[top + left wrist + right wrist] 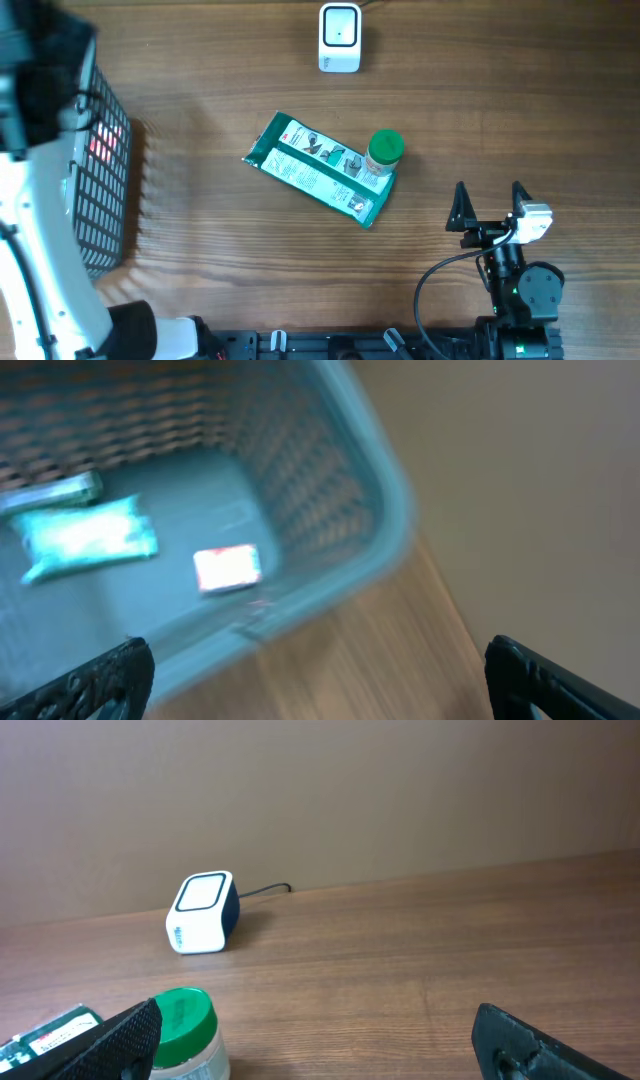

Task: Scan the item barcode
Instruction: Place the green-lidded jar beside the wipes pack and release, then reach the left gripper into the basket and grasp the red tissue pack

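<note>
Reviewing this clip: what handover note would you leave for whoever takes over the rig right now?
Left gripper: open, empty, above the basket.
Right gripper: open, empty, touching nothing.
Scanner is at the far edge. The green packet lies mid-table, with the green-lidded jar at its right end.
Done: a teal pack and a small white item lie in the basket (blurred view).
Left: green packet and jar, apparently unscanned.

The counter (220,260) is brown wood with long dark lines. Behind the counter's far edge stands a plain tan wall (400,790). The light is soft and even.
</note>
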### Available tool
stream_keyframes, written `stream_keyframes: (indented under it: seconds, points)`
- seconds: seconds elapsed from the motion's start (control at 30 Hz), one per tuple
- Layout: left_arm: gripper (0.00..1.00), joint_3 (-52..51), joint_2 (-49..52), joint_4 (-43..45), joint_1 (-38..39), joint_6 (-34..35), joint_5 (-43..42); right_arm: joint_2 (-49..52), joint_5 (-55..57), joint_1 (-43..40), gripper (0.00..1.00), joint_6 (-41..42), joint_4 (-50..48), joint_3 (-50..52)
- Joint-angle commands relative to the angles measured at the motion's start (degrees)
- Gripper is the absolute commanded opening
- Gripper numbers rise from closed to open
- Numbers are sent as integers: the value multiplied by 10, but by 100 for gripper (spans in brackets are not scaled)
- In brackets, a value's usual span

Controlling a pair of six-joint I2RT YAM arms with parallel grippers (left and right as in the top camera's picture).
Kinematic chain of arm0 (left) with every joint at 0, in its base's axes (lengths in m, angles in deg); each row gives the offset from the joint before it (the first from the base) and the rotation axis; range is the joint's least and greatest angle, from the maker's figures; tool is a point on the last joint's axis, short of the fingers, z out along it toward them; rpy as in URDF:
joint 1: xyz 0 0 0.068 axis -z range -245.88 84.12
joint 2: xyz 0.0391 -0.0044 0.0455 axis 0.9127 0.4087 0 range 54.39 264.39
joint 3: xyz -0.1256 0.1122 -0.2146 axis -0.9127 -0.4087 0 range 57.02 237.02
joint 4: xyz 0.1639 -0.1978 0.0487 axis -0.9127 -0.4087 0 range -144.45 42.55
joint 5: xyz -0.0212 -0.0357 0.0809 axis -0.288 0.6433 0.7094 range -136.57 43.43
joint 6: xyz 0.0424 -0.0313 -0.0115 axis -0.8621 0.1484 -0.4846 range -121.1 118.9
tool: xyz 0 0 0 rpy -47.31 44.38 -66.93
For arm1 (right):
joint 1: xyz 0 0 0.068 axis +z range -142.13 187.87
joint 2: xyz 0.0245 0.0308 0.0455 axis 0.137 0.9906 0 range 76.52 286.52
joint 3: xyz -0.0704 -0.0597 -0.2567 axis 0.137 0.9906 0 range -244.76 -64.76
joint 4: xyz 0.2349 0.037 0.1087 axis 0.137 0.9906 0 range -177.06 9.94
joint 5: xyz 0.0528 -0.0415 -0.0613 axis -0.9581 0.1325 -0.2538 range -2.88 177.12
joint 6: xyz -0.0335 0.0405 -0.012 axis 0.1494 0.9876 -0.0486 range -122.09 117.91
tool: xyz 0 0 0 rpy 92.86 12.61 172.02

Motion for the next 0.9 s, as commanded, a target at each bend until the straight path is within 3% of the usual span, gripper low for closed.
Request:
stream_keyframes:
  seconds: [0.0,0.13,0.27,0.37,0.53,0.7,0.87]
  points:
    - [100,2,6,-28,-165,26,-170,-3,4,1,100,7,-2,1]
    - [100,1,50,-48,-288,-90,-285,-3,4,1,100,7,-2,1]
    - [100,1,110,-46,-306,-188,-286,-3,4,1,100,7,-2,1]
    - [100,-28,170,-37,-303,-262,-361,-3,4,1,100,7,-2,1]
    - [100,-142,222,22,-301,-293,-372,-3,4,1,100,7,-2,1]
    - [100,-315,225,160,-275,-285,-376,-3,4,1,100,7,-2,1]
    - [100,-385,225,257,-252,-226,-369,-3,4,1,100,7,-2,1]
